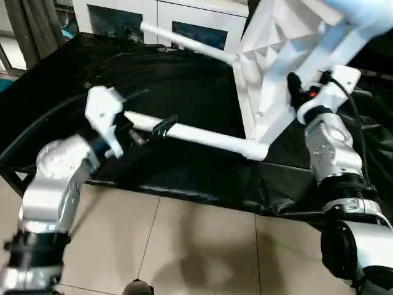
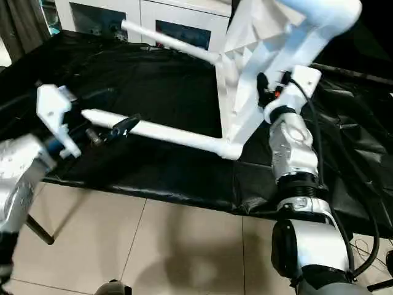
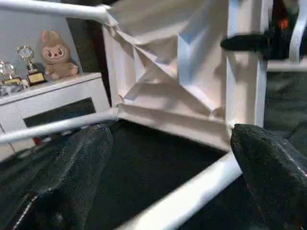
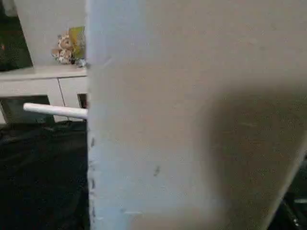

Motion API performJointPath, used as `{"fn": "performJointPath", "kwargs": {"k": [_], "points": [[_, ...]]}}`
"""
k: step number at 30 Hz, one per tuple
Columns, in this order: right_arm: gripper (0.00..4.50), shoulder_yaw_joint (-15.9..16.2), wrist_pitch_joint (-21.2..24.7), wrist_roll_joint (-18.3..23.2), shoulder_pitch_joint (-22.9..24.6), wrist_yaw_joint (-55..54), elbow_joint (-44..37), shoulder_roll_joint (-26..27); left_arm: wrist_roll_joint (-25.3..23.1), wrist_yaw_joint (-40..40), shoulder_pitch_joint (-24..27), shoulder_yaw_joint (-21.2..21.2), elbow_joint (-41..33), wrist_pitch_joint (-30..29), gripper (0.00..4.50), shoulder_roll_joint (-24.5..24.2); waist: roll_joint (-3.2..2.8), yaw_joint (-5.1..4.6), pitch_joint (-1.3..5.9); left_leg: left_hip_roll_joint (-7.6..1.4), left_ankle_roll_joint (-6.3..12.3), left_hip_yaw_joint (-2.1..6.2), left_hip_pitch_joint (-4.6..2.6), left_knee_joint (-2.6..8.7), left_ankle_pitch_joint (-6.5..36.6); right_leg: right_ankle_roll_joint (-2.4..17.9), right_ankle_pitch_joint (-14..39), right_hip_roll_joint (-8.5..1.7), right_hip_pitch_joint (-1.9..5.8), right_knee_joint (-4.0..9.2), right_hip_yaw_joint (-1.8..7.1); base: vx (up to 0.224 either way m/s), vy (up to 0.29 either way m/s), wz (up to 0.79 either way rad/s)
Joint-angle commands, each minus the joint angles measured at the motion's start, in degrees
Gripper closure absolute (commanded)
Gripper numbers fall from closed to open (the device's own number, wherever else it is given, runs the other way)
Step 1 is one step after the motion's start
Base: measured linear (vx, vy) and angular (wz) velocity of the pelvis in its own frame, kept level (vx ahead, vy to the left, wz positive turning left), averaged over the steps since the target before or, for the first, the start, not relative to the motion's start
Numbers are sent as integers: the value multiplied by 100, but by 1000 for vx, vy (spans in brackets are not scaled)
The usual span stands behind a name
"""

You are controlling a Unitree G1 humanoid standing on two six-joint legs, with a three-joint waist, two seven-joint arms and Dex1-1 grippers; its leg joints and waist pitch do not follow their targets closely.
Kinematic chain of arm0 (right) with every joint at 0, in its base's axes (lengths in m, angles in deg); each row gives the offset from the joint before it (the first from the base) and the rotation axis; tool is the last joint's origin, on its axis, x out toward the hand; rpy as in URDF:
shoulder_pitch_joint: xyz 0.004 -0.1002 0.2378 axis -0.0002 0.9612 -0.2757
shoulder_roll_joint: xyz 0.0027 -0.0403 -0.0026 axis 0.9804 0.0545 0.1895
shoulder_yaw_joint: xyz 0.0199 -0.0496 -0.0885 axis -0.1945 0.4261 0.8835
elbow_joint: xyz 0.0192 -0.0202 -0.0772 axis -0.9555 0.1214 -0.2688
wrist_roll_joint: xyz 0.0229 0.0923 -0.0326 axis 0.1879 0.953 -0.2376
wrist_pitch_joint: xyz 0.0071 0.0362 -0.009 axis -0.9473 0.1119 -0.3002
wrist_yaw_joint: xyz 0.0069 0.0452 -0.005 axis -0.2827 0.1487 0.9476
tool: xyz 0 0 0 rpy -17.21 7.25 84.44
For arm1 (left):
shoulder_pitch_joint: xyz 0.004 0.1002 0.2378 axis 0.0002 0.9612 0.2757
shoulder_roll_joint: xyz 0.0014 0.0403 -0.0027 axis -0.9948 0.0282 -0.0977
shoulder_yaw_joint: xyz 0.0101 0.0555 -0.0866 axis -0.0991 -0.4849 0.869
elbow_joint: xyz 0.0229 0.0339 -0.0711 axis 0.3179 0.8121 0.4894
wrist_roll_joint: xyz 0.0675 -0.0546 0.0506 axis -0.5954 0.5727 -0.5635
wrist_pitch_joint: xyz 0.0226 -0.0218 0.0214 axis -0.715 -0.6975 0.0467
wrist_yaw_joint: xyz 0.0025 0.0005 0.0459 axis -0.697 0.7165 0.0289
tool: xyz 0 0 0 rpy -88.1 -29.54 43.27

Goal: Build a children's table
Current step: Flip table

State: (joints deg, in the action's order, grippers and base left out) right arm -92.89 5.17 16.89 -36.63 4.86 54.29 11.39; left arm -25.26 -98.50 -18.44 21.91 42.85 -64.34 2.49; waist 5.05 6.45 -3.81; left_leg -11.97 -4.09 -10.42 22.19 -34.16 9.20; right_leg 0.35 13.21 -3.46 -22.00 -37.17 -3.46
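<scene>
Left wrist view shows the left gripper (image 3: 168,177) with its two black fingers (image 3: 72,177) spread wide apart on either side of a white leg (image 3: 192,196), not closed on it. From the head camera that same gripper (image 1: 150,130) sits at the free end of the near leg (image 1: 209,138), which lies almost level just above the black cloth of the work table (image 1: 184,80).

Over on the right, the right gripper (image 1: 298,92) is clamped nearly shut on the edge of the children's table (image 1: 276,55), and that looks like the one thing keeping the top tipped up on its side.

What worries me: with the left fingers loose, nothing steadies the near leg, so if the right arm twists or shifts, the whole piece could pivot on the cloth and swing that leg off the near edge. A single pinch on a smooth plastic rim could also slip, and the top would drop flat.

The children's table stands on edge at the right of the work table, ribbed underside facing left. Its white legs stick out leftward, one near and another leg (image 1: 184,42) far, by the white cabinet (image 1: 159,18).
</scene>
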Motion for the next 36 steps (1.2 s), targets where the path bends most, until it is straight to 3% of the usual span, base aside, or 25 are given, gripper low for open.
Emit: {"fn": "performJointPath", "kwargs": {"k": [1, 9, 10, 14, 17, 24, 33, 34, 36], "points": [[251, 33, 98, -164, -73, -204, -29, -58, -169, -6, -155, -233, 31, -80, 0, -25, -59, -30, 450, -119, -229, -4, -173, 335, 470, 856, -312, -371, 226, 312, 272, 0, 0, 0], [251, 277, 19, -528, -263, -446, 337, 19, -750, -27, -636, -771, 461, 191, 0, 46, -52, -24, 442, -122, -337, 2, -164, 351, 705, 811, 6, -393, 218, 344, 276, 0, 0, 0], [196, 309, 56, -542, -304, -424, 404, 30, -992, 24, -736, -909, 597, 341, 0, 42, -50, -20, 442, -123, -337, 5, -161, 351, 721, 801, 21, -395, 215, 347, 276, 0, 0, 0], [176, 412, 171, -618, -397, -374, 563, 21, -1297, 226, -971, -1101, 799, 511, 0, 142, -36, -31, 453, -124, -337, 14, -145, 350, 672, 828, -81, -402, 230, 334, 271, 0, 0, 0], [136, 456, 235, -689, -469, -448, 737, 31, -1615, 414, -1191, -1263, 932, 777, 0, 163, -21, -24, 459, -117, -281, 10, -139, 340, 592, 872, -197, -397, 234, 328, 270, 0, 0, 0], [136, 533, 199, -793, -406, -377, 904, 76, -1854, 648, -1361, -1283, 838, 1092, 0, 259, -6, -25, 463, -127, -217, 3, -136, 325, 503, 919, -269, -404, 228, 311, 265, 0, 0, 0], [136, 789, 130, -1089, -265, -271, 1242, 10, -2429, 1162, -1560, -1293, 655, 2057, 0, 184, 39, -27, 463, -137, -235, 4, -131, 320, 529, 921, -200, -415, 224, 309, 262, 0, 0, 0], [164, 799, 117, -1112, -262, -276, 1258, 3, -2536, 1237, -1561, -1301, 656, 2103, 0, 171, 45, -30, 458, -140, -231, 7, -131, 322, 521, 908, -191, -409, 222, 311, 258, 0, 0, 0], [171, 785, 125, -1108, -258, -233, 1297, 8, -2568, 1302, -1557, -1277, 677, 2201, 0, 194, 44, -33, 456, -141, -238, 4, -137, 320, 552, 893, -150, -413, 214, 313, 263, 0, 0, 0]]}}
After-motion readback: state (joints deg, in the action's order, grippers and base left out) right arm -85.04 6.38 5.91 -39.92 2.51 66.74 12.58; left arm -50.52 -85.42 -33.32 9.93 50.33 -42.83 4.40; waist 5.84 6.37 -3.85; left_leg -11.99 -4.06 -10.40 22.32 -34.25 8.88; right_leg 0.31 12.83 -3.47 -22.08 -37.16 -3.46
